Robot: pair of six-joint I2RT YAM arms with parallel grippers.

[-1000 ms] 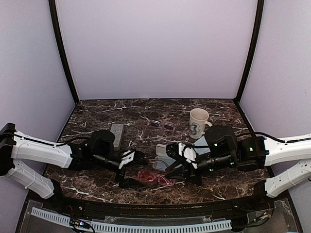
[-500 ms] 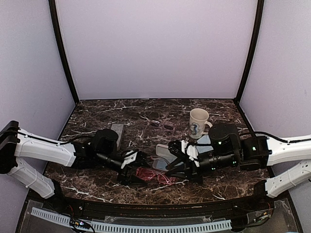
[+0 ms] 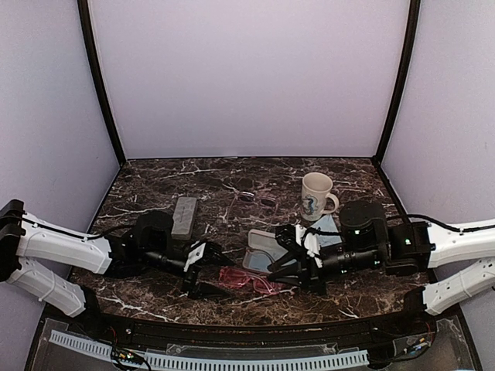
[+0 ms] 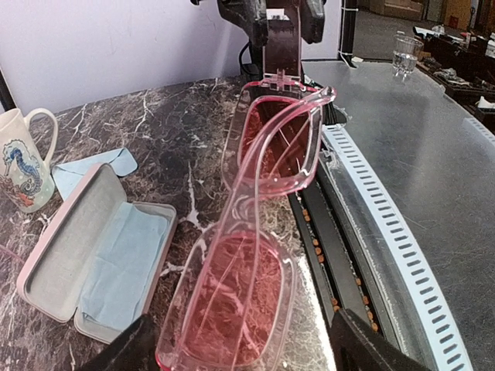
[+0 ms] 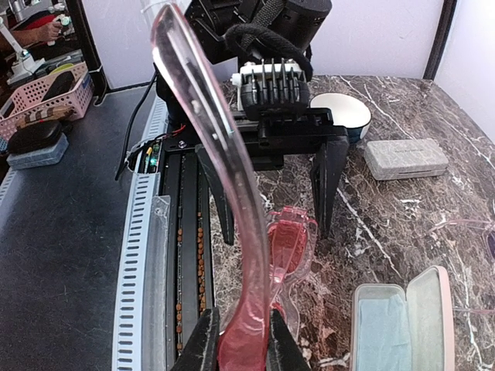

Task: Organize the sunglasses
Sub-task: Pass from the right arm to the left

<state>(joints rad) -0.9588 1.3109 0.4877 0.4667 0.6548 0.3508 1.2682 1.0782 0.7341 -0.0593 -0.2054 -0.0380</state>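
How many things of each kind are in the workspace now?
Sunglasses: 2 (translucent pink plastic pair; thin dark-framed pair)
Oblong cases: 2 (closed grey case; open pink case)
White ceramic seahorse mug: 1
Light blue cloths: 2 (cloth inside open case; cloth beside mug)
Total: 7

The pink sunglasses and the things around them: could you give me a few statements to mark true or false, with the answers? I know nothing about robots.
1. The right tool is shut on one temple of the pink sunglasses. True.
2. The left tool is clamped tight on the frame. False: its jaws stand open, one on either side of the frame.
3. The open case holds a light blue cloth. True.
4. The dark sunglasses lie inside that case. False: they lie on the table behind it, near the mug.
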